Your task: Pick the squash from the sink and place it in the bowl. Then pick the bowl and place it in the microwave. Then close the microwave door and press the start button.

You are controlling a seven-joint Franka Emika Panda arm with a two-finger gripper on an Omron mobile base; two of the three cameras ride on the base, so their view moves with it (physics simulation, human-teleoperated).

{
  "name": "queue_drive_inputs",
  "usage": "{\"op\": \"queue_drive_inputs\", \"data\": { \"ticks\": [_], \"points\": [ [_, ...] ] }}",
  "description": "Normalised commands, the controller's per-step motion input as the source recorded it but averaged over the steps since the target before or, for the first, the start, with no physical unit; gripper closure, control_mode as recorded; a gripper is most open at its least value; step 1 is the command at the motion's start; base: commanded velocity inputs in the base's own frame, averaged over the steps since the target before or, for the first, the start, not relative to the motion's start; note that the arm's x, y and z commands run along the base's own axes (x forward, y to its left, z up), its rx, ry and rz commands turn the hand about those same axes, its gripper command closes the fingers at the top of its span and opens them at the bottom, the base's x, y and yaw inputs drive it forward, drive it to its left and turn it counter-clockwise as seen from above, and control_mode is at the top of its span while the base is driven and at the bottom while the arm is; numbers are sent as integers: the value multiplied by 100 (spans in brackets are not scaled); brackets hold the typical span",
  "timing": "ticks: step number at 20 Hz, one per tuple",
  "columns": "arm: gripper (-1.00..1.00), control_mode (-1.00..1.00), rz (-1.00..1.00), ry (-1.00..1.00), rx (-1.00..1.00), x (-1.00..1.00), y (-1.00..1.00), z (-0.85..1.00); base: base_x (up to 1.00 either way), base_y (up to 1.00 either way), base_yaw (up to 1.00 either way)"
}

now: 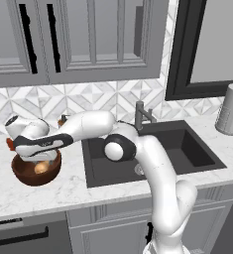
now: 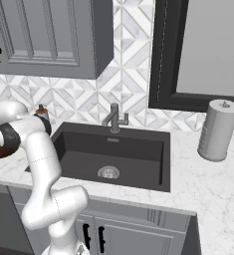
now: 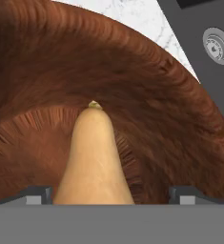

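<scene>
The gripper (image 3: pixel 111 193) is hanging low inside the wooden bowl (image 3: pixel 180 124) with its jaws spread wide, clear of the squash (image 3: pixel 95 157), apparently releasing it. The squash is lying on the bowl's floor, neck pointing away, beside the sink (image 1: pixel 187 149).

Setting: a home kitchen. A white marble surface (image 1: pixel 48 196) carried a dark sunken sink (image 2: pixel 113 157) with grey faucet (image 2: pixel 114 117); grey panelled cabinets (image 1: pixel 88 37) hung above, geometric tiled backsplash (image 1: pixel 88 96) behind, a paper towel roll (image 2: pixel 217 130) near the surface's right edge.
</scene>
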Motion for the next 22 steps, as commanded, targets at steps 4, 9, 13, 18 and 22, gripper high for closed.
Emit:
{"op": "queue_drive_inputs", "data": {
  "ticks": [4, 9, 13, 18, 22],
  "points": [
    [-100, -100, 0, 0, 11, -3, -39, 21, 0, 0, 0],
    [-100, -100, 0, 0, 14, -6, -55, 11, 0, 0, 0],
    [-100, -100, 0, -3, 17, -10, -66, 0, 0, 0, 0],
    [-100, -100, 1, -2, 14, -2, -44, 0, 0, 0, 0],
    [-100, -100, 4, 0, 11, 13, -3, -5, 0, 0, 0]
  ]
}}
